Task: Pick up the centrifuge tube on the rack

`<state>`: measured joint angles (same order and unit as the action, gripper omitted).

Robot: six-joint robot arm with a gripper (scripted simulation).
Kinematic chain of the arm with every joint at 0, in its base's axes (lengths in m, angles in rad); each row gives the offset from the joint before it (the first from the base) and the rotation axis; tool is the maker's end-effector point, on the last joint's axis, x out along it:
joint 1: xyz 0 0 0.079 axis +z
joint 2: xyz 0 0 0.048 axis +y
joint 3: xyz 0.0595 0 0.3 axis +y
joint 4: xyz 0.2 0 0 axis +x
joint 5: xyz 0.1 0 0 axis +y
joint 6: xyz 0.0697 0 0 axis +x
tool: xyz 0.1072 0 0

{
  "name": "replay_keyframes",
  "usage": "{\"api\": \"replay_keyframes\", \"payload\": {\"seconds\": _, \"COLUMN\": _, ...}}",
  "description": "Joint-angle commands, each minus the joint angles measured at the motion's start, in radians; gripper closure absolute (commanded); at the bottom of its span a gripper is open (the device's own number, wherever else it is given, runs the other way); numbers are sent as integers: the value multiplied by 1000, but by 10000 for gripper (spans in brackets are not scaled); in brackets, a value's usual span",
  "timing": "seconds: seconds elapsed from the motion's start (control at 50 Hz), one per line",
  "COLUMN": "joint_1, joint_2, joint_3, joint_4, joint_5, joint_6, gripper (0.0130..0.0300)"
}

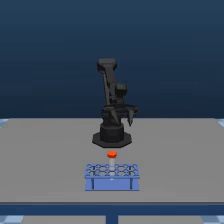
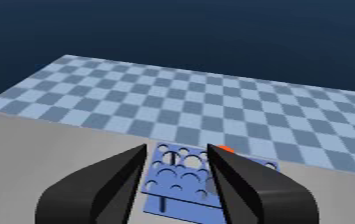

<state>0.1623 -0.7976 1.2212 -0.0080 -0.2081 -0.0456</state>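
Note:
The light-blue rack (image 1: pixel 111 176) sits on the grey table in front of the arm's base, its two dark marks facing the exterior camera. The orange-red cap of the centrifuge tube (image 1: pixel 111 154) shows above the rack; its pale body is visible below the cap. My gripper (image 1: pixel 124 116) hangs above the base, well above and behind the rack. In the wrist view the gripper (image 2: pixel 177 147) is open, and the rack (image 2: pixel 180 175) lies between the two dark fingers. The tube's cap (image 2: pixel 226 149) peeks out beside one finger.
The arm's black base (image 1: pixel 111 137) stands just behind the rack on the grey table (image 1: pixel 45 160). Past the table edge, the wrist view shows a blue checkered floor (image 2: pixel 200 100).

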Motion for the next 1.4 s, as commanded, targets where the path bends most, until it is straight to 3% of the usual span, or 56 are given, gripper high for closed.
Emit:
{"api": "replay_keyframes", "payload": {"seconds": 0.02, "joint_1": -16, "joint_2": 22, "joint_3": -10, "joint_4": -26, "joint_5": 0, "joint_6": 30, "gripper": 130}}
{"api": "replay_keyframes", "payload": {"seconds": 0.4, "joint_1": -75, "joint_2": 159, "joint_3": -79, "joint_4": -111, "joint_5": 13, "joint_6": 126, "gripper": 130}}
{"api": "replay_keyframes", "payload": {"seconds": 0.56, "joint_1": -108, "joint_2": 258, "joint_3": -139, "joint_4": -123, "joint_5": 38, "joint_6": 148, "gripper": 130}}
{"api": "replay_keyframes", "payload": {"seconds": 0.76, "joint_1": -129, "joint_2": 334, "joint_3": -192, "joint_4": -119, "joint_5": 65, "joint_6": 153, "gripper": 130}}
{"api": "replay_keyframes", "payload": {"seconds": 1.16, "joint_1": -154, "joint_2": 440, "joint_3": -278, "joint_4": -31, "joint_5": 120, "joint_6": 80, "gripper": 130}}
{"api": "replay_keyframes", "payload": {"seconds": 1.4, "joint_1": -161, "joint_2": 474, "joint_3": -305, "joint_4": 13, "joint_5": 138, "joint_6": 40, "gripper": 130}}
